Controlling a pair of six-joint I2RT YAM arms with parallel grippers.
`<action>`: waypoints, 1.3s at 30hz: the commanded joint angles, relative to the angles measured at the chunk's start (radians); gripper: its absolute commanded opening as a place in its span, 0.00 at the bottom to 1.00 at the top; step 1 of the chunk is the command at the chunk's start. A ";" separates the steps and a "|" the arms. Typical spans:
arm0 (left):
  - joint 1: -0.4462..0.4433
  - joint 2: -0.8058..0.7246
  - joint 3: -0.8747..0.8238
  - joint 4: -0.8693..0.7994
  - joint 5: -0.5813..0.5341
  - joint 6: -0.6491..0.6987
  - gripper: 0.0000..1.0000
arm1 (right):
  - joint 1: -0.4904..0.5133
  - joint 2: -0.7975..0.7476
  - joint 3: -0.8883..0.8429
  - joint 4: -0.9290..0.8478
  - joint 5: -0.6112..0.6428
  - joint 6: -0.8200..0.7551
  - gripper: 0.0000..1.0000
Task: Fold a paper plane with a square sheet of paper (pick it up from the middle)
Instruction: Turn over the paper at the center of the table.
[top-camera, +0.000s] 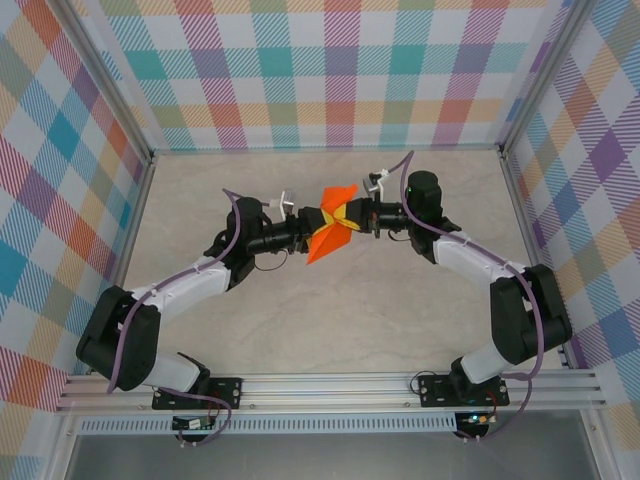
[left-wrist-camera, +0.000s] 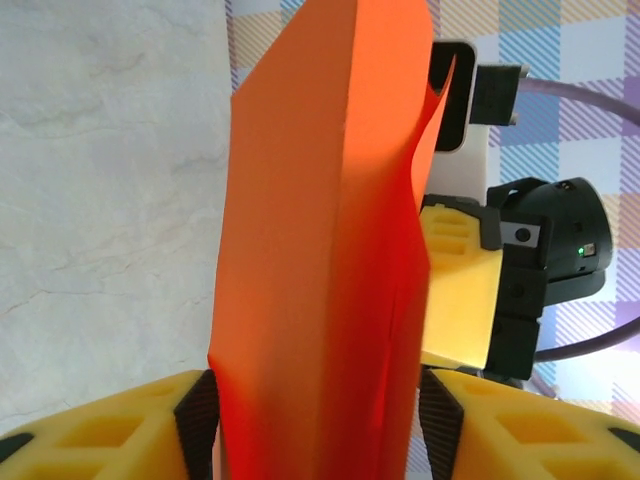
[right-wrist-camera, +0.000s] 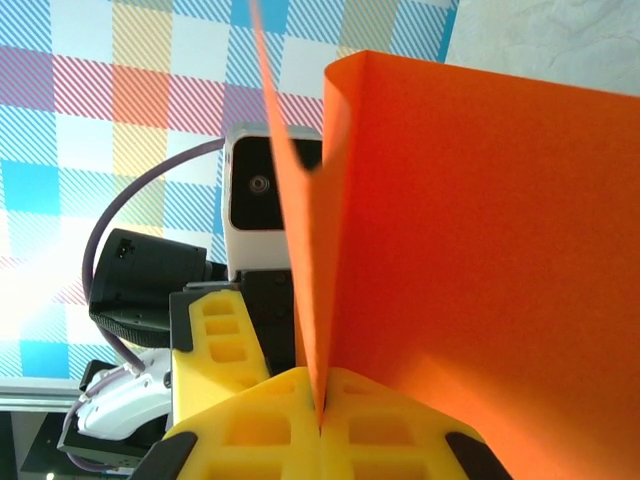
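1. Paper first: the square sheet of paper (top-camera: 332, 238), already part folded, hangs in the air over the middle of the desk (top-camera: 300, 330).
2. We see the right fingers (right-wrist-camera: 265, 425) pinched tight on a fold, while the left fingers (left-wrist-camera: 110, 430) stand apart, flanking the sheet.
3. We judge it light, limp and easily creased or torn, so it is best pinched gently near the middle crease.

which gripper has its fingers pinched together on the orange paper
The right gripper: its yellow fingers meet, with the orange paper nipped between them. The left gripper has its fingers wide apart, the paper filling the gap.
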 joint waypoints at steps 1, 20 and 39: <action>-0.009 -0.009 -0.007 0.040 0.002 0.001 0.51 | 0.006 -0.003 -0.006 -0.011 -0.039 -0.034 0.05; -0.008 -0.015 0.026 -0.154 -0.039 0.098 0.06 | 0.002 -0.060 0.024 -0.342 0.046 -0.260 0.39; -0.216 0.203 0.679 -1.631 -1.309 0.771 0.02 | 0.002 -0.375 -0.027 -0.931 0.846 -0.524 0.99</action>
